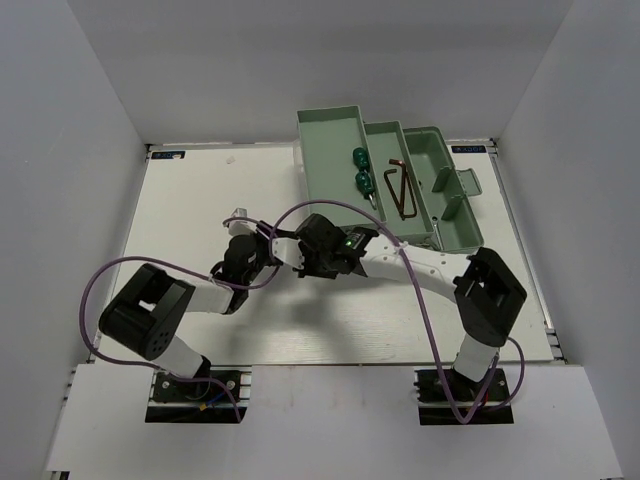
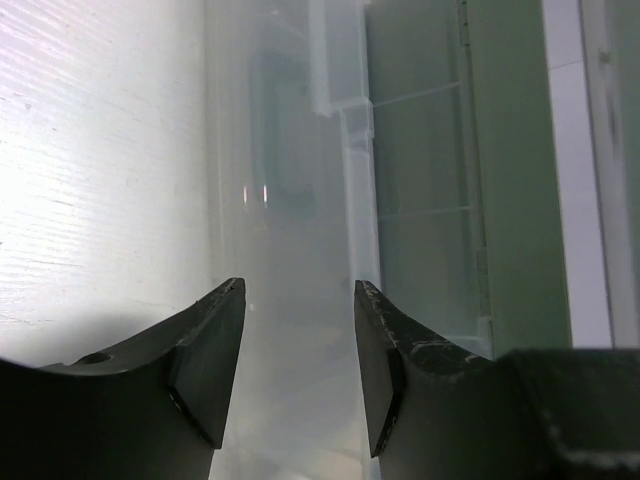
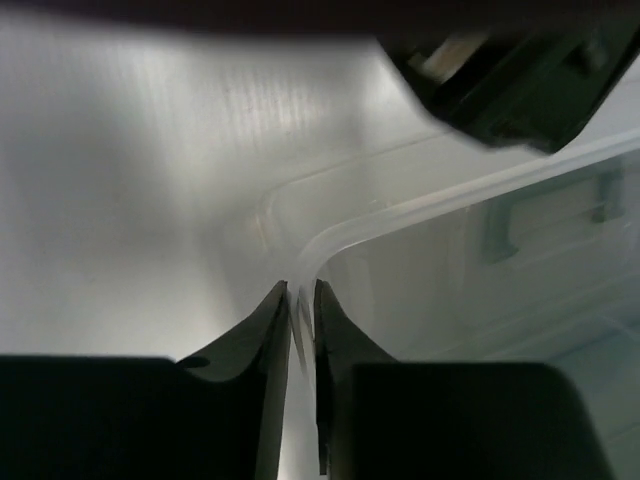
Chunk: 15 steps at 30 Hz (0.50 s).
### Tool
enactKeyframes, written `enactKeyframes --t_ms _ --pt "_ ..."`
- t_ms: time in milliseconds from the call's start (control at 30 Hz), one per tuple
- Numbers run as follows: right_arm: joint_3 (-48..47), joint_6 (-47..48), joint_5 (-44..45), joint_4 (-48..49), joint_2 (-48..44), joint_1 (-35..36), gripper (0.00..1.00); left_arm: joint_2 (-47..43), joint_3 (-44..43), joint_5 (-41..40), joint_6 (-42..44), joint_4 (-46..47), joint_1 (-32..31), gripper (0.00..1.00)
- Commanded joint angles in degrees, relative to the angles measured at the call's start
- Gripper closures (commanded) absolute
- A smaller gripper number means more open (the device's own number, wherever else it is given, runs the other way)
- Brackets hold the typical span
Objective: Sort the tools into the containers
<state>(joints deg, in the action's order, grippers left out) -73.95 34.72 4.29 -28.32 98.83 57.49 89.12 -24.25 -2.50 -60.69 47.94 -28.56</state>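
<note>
So the right gripper (image 3: pixel 299 290) is pinched down almost all the way, just a sliver of gap. In that sliver sits the thin rim of a clear plastic piece (image 3: pixel 450 260), right by its rounded corner. Looks like a lid or an insert tray, honestly can't tell which. The left gripper (image 2: pixel 300 285) is close by, jaws roughly halfway apart with nothing in them, and the same clear plastic lies under and ahead of its tips.

My guess on handling: that plastic is light, thin, kinda flexy and slick. An edge pinch could slip or bow it if it gets swung fast. The corner should be the stiffest bit, so that's a decent place to take it. A 2nd pinch from the left side would steady it.

Further out and off to the right of both grippers is the mint toolbox (image 1: pixel 328 145), opened out. 2 green screwdrivers (image 1: pixel 360 170) lie in its left tray, and 2 hex keys (image 1: pixel 402 185) are in the compartment next over. Can't spot any wrenches in any view.

The surface is a plain white table (image 1: pixel 200 190) with fine ribbing, boxed in by white walls (image 1: pixel 80 120) on 3 sides, so there's not much swing room past the toolbox.
</note>
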Motion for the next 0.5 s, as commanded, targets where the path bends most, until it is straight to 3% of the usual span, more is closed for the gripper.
enactKeyframes --t_ms 0,100,233,267,467 --pt "-1.4 -1.6 4.8 4.5 2.3 -0.6 0.87 -4.8 1.2 0.7 0.3 -0.4 0.8 0.42" --pt "-1.7 -4.0 2.8 3.3 3.0 -0.5 1.00 -9.2 2.4 -1.5 1.5 -4.8 1.4 0.42" --pt "-4.9 -7.5 -3.8 -1.9 3.0 -0.6 1.00 -16.1 5.6 -3.4 3.5 -11.4 1.4 0.42" --pt "-5.4 -7.2 -10.5 -4.2 2.3 -0.5 1.00 -17.7 6.2 -4.2 4.1 -12.3 1.9 0.42" --pt "-11.7 -4.1 -22.2 -13.6 1.4 -0.3 1.00 -29.4 9.8 -6.7 5.8 -19.6 2.4 0.43"
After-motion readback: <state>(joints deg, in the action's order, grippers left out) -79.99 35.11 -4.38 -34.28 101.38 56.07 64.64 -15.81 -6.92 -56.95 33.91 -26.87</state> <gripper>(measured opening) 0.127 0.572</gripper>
